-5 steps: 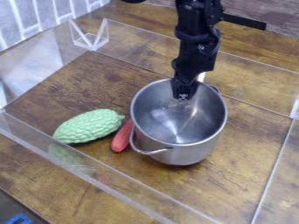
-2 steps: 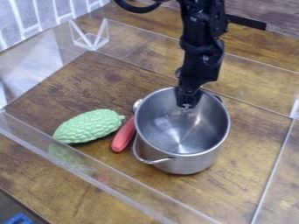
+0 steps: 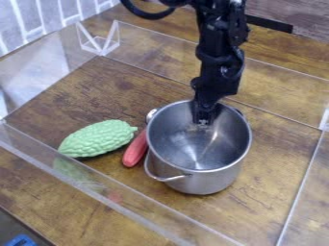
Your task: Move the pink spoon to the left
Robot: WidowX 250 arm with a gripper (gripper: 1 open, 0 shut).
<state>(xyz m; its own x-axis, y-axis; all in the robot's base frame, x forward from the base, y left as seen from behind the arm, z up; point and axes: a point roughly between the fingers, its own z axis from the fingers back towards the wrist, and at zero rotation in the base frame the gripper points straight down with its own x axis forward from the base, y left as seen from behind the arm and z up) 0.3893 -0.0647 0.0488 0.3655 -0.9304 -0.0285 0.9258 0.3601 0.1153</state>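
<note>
Clear acrylic wall [image 3: 77, 183] nearest, fencing wooden table [image 3: 77, 96]. Behind it bumpy green vegetable [image 3: 96, 137]; slim reddish-pink plastic spoon [image 3: 134, 148] wedged between vegetable and round steel pot [image 3: 197, 146], touching both (untouched, leftward move not begun). Black gripper [image 3: 202, 117] points down at pot's far rim, likely clearing pot off spoon; jaw state cannot tell, tips hidden against steel.

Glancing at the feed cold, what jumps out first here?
The shiny steel pot at centre-right of the wooden table, with the black hand reaching down inside its far rim. Left of the pot lie a bumpy green vegetable and the pink spoon, between vegetable and pot.
</note>
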